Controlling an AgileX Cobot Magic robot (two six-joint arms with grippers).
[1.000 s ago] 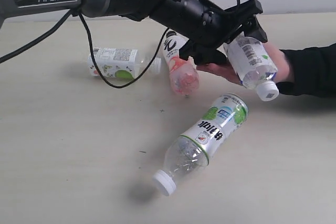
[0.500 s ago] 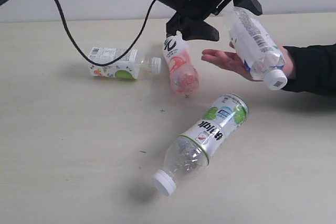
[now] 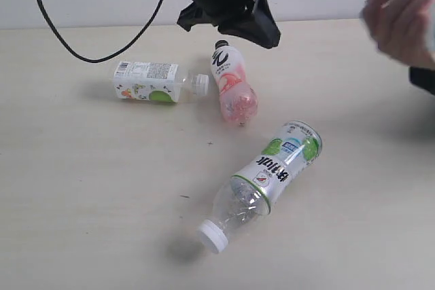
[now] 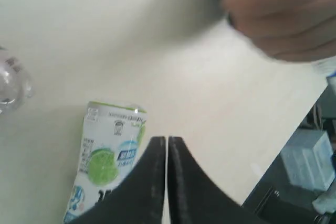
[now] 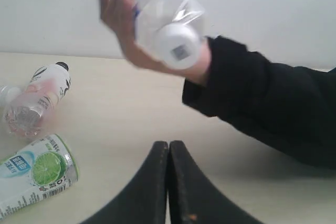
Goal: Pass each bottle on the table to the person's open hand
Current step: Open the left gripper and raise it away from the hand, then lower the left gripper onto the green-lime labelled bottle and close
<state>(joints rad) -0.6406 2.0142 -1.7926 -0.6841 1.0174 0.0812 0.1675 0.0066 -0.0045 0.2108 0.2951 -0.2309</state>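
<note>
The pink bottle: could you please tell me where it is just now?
In the exterior view the pink bottle lies on the table near the middle, just right of the squarish bottle and beyond the lime-label bottle.

**Four bottles, one hand**

Three lie on the worktop (image 3: pixel 81 188): one pink bottle (image 3: pixel 232 89), one squarish bottle (image 3: pixel 153 81) just left of it, and one green-labelled bottle (image 3: pixel 268 178) near it, closer to the camera. A fourth bottle (image 5: pixel 173 35) sits in the single hand (image 3: pixel 401 22).
</note>
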